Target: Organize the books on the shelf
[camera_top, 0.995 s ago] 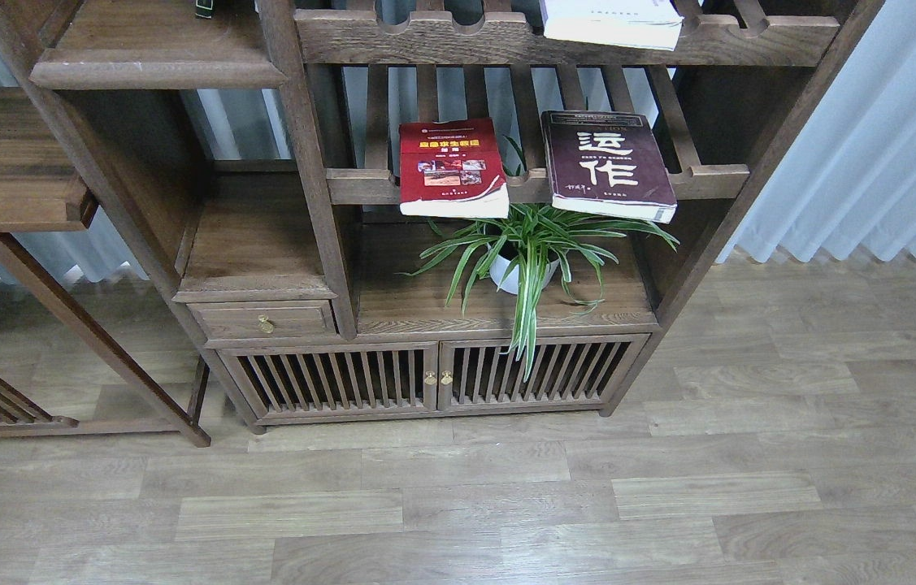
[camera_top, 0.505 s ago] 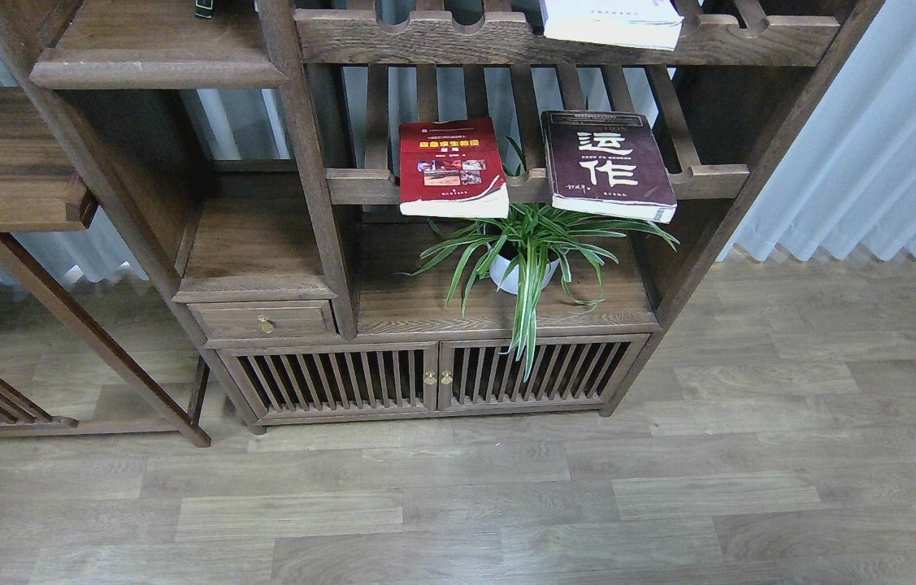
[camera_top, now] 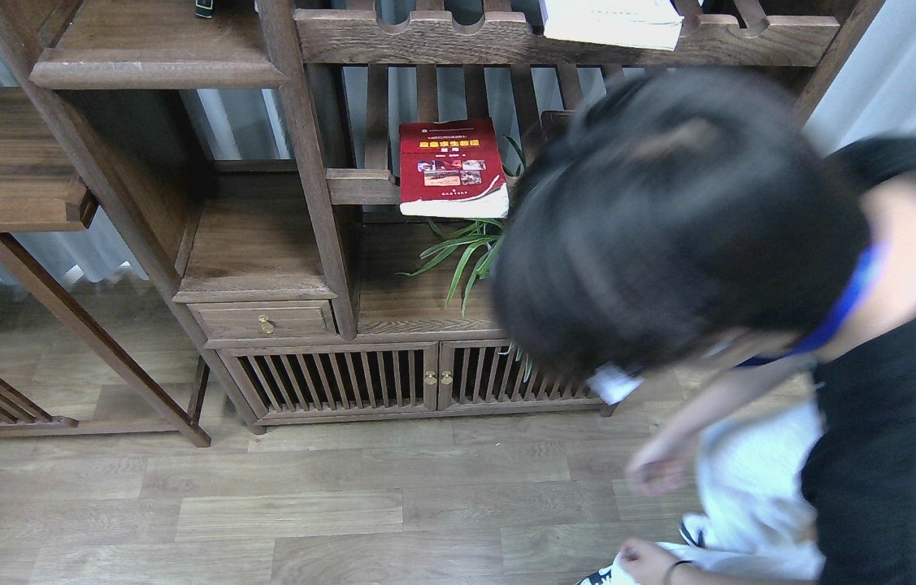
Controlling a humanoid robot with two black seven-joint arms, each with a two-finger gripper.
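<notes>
Two books show. One red book [camera_top: 451,166] with a yellow title lies flat on the slatted rack [camera_top: 360,185], its near end jutting over the front rail, and one white book [camera_top: 612,20] lies on the slatted rack above, cut off by the top edge. One solid plank shelf [camera_top: 157,49] with a rounded front edge sits at the upper left. One person [camera_top: 750,284] with dark hair and a black shirt bends in from the right, blurred, covering the right half of the cabinet. Both of the person's hands show low on the right, one [camera_top: 657,467] above the other [camera_top: 640,562]. Leaves of one potted plant [camera_top: 466,252] poke out below the red book. The cabinet has one small drawer [camera_top: 262,319] and two slatted doors [camera_top: 336,378]. Neither gripper is in view, so whether they are apart or together cannot be told.
</notes>
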